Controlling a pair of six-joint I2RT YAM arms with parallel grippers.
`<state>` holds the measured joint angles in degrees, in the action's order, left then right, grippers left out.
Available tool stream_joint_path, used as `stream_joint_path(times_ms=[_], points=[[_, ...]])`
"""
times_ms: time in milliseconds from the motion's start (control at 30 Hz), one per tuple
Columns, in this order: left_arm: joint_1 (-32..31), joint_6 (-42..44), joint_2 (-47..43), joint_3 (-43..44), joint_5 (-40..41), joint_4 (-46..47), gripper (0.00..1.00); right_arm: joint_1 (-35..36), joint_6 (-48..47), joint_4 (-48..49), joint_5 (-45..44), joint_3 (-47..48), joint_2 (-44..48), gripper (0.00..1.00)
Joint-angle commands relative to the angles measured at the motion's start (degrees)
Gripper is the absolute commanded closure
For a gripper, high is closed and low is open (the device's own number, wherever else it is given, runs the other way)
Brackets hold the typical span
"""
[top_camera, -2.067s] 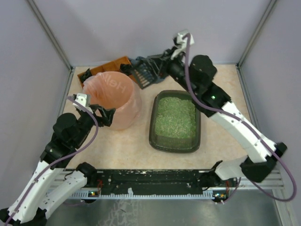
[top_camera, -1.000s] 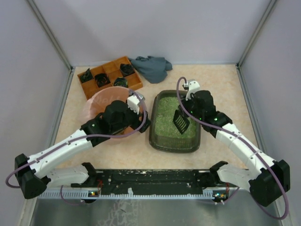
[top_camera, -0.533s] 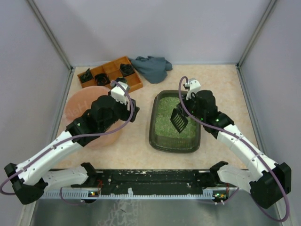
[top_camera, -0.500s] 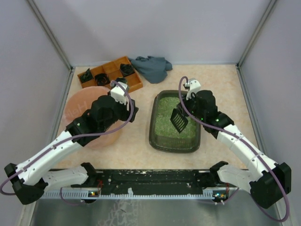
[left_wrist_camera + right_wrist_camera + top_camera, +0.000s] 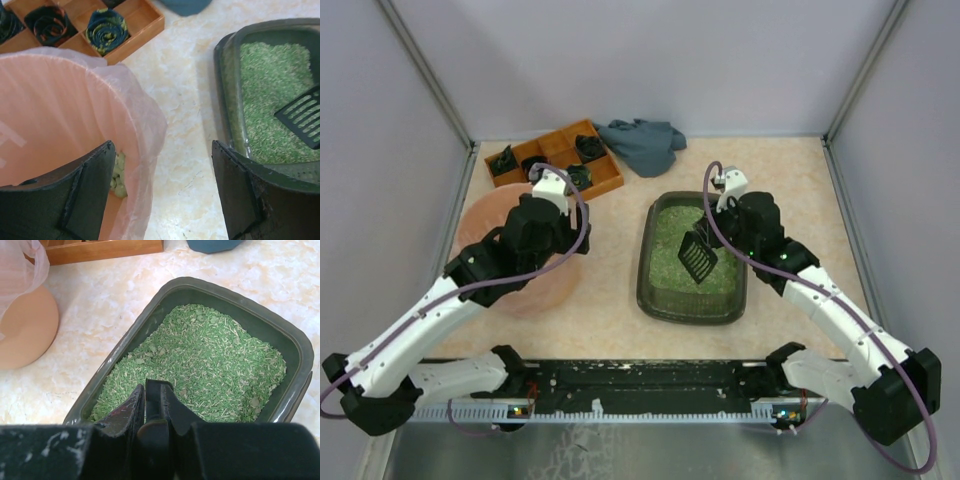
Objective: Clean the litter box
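Top external view: a pale table (image 5: 610, 320) was seen from above, with two arms reaching in from the 6 o'clock edge. The litter box (image 5: 690, 312), a dark tray filled with green granules (image 5: 670, 270), was placed just right of the table's centre. A pink-bagged bin (image 5: 480, 215) was set at its 9 o'clock, near but not touching. An orange tray (image 5: 605, 180) was placed at the table's 11 o'clock and a grey cloth (image 5: 642, 142) at 12 o'clock.

In the right wrist view, the right gripper (image 5: 151, 400) was shown clamped tight on the handle of a black slotted scoop (image 5: 697, 257). The scoop was held over the middle of the granules, its blade tilted towards 7 o'clock. No load could be made out on the blade. In the left wrist view, the left gripper (image 5: 161, 150) was shown with its jaws spread wide and nothing between them, poised above the bin's rim at its 3 o'clock side.

A few pale green clumps (image 5: 119, 172) were seen at the bottom of the bin, so some waste was judged to be already tipped out. Several lighter lumps were visible among the granules, so more sifting and emptying was judged to be left.
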<state>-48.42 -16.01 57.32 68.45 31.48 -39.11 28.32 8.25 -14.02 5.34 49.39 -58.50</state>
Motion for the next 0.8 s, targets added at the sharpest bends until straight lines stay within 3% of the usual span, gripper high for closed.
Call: stream_joint_path(times_ms=[0, 100, 200, 467, 767], points=[[2.9, -1.1, 3.5, 0.4, -1.1, -3.9, 0.18, -0.4, 1.0, 4.1, 1.1, 0.5, 1.5, 1.0], [8.3, 0.4, 6.5, -1.5, -9.1, -2.5, 0.22, -0.4, 1.1, 3.6, 0.9, 0.4, 1.5, 1.0], [13.4, 3.6, 8.5, -3.1, -16.9, -0.2, 0.33, -0.4, 1.2, 3.2, 1.2, 0.3, 1.9, 1.0], [14.1, 13.7, 11.3, -2.4, -19.4, 5.8, 0.57, -0.4, 0.8, 2.5, 0.2, -0.7, 3.5, 1.0], [14.1, 20.1, 14.7, -2.3, -30.3, 12.9, 0.72, -0.4, 0.9, 2.2, -0.1, -1.6, 4.5, 1.0]])
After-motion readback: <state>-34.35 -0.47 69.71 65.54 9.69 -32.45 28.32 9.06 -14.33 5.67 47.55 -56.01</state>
